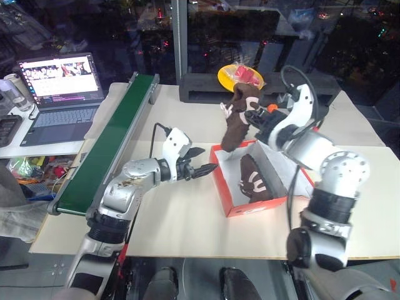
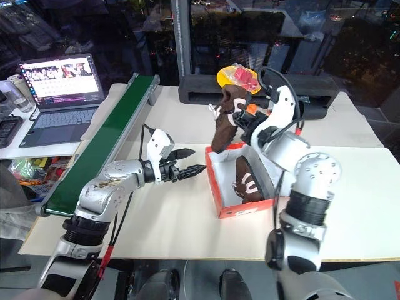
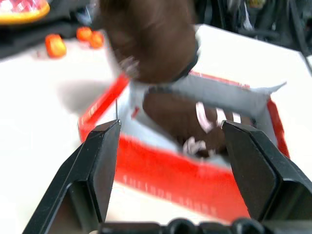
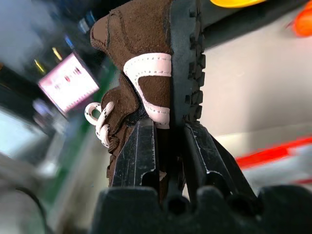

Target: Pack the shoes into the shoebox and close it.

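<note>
The red-orange shoebox (image 1: 232,203) stands open in the middle of the table, white inside. One dark brown shoe (image 1: 254,179) with white markings lies in it. The second shoe (image 1: 239,119) hangs toe-down over the box's far left corner, with my right gripper (image 4: 168,127) shut on its sole edge; the same gripper (image 1: 256,119) reaches in from the right. My left gripper (image 1: 205,161) hovers just left of the box, pointing at it, open with nothing between its fingers (image 3: 100,161). My right arm covers the box's lid side.
A green conveyor belt (image 1: 112,140) runs along the table's left side, with a laptop (image 1: 59,94) beyond it. A yellow plate (image 1: 232,77) holding red items sits on a black slab (image 1: 206,87) at the back. Bare tabletop lies in front of the box.
</note>
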You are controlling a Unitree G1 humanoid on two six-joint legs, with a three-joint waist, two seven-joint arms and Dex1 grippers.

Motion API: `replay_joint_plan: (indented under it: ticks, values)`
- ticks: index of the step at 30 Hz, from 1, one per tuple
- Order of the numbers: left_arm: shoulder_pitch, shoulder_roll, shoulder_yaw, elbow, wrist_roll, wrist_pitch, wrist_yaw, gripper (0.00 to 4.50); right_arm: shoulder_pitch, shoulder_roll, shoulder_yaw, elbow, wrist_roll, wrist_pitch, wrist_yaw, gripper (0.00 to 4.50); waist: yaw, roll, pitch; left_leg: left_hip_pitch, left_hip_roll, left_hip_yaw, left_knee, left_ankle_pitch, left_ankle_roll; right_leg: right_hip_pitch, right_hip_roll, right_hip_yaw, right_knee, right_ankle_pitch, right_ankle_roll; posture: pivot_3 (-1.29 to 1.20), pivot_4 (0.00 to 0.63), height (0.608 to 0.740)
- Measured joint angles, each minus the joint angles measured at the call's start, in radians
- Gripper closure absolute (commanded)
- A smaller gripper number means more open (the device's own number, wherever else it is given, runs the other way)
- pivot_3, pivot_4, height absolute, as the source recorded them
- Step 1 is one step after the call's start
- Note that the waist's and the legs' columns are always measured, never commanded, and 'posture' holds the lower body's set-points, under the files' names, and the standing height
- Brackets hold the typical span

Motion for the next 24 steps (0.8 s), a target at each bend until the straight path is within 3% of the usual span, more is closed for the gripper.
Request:
replay_joint_plan:
  ticks: [2, 8, 24]
  values:
    - [0.017, 0.011, -0.007, -0.016, 0.0, -0.013, -0.022, 0.97, 0.001, -0.058, 0.062, 0.006, -0.009, 0.044, 0.044, 4.13, -0.001, 0.0, 0.0, 0.0, 0.0, 0.0, 0.0, 0.0, 0.0, 0.0, 0.0, 0.0, 0.0, 0.0, 0.0, 0.0, 0.15, 0.734]
    - [0.04, 0.028, -0.021, -0.055, -0.003, -0.015, -0.075, 0.97, 0.014, -0.085, 0.187, 0.042, -0.08, 0.048, 0.142, 4.13, 0.0, 0.0, 0.0, 0.0, 0.0, 0.0, 0.0, 0.0, 0.0, 0.0, 0.0, 0.0, 0.0, 0.0, 0.0, 0.0, 0.15, 0.734]
    - [0.06, 0.003, -0.042, -0.046, 0.024, -0.044, -0.06, 0.97, 0.03, 0.045, 0.405, 0.3, -0.419, -0.22, 0.374, 4.13, 0.005, -0.002, -0.003, 0.005, 0.0, 0.0, 0.0, 0.0, 0.0, 0.005, 0.0, 0.0, 0.0, -0.001, 0.0, 0.0, 0.15, 0.734]
